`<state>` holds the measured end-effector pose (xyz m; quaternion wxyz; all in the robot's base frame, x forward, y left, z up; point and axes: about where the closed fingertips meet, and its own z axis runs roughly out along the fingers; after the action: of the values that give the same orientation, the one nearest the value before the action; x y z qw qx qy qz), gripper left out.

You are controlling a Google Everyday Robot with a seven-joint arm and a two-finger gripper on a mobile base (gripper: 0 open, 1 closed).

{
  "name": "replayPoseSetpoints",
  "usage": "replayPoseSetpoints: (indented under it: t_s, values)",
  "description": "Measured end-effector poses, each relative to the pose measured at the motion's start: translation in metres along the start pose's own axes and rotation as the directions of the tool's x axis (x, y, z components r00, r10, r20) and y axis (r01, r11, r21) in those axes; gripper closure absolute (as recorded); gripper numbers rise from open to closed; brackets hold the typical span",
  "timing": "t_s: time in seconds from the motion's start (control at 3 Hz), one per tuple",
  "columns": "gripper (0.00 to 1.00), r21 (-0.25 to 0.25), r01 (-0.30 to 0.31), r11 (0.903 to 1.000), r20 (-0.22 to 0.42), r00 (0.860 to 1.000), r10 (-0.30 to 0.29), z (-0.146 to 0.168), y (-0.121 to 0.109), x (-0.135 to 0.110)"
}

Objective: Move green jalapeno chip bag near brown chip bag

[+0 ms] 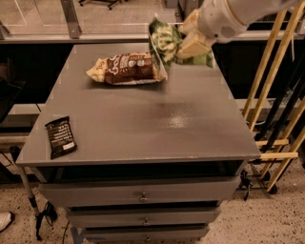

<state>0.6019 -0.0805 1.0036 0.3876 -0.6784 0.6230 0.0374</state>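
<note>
From where I stand, the robot's white arm (233,13) reaches in from the 2 o'clock corner of the flat grey metal tabletop (167,119). Its cream-coloured two-finger gripper (190,44) sits above the far edge of the table, at about 1 o'clock from the middle. The pincer is clenched on the crinkly bright-green jalapeno chip bag with pale lettering (164,43). The bag hangs up in the air, tilted, with its middle pinched between the fingers and its ends sticking out on both sides.

The puffy chip bag with a dark-brown middle, cream-yellow ends and white lettering (127,68) lies flat on the table at about 11 o'clock, its long side running left to right. The green bag's lower edge hovers just over the brown bag's right end. I cannot tell whether the two touch.

A small black snack bar wrapper with white print (60,137) lies flat near the 8 o'clock corner, well apart from both bags.

Grey drawers with small metal knobs (143,196) stack beneath the tabletop. Yellow wooden poles (267,86) lean at 3 o'clock, beside the table.
</note>
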Motion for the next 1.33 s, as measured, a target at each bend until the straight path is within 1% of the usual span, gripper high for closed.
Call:
replayPoseSetpoints:
  t_s: [0.33, 0.67, 1.0, 1.33]
  values:
    - [1.0, 0.025, 0.11, 0.9936, 0.038, 0.993, -0.111, 0.019, -0.049, -0.035]
    - [1.0, 0.012, 0.164, 0.9864, 0.037, 0.986, -0.164, 0.052, -0.08, -0.049]
    - [1.0, 0.051, 0.135, 0.9896, -0.06, 0.989, -0.132, 0.078, -0.109, -0.034]
    - [1.0, 0.092, 0.068, 0.9934, -0.146, 0.988, -0.054, 0.091, -0.12, -0.012]
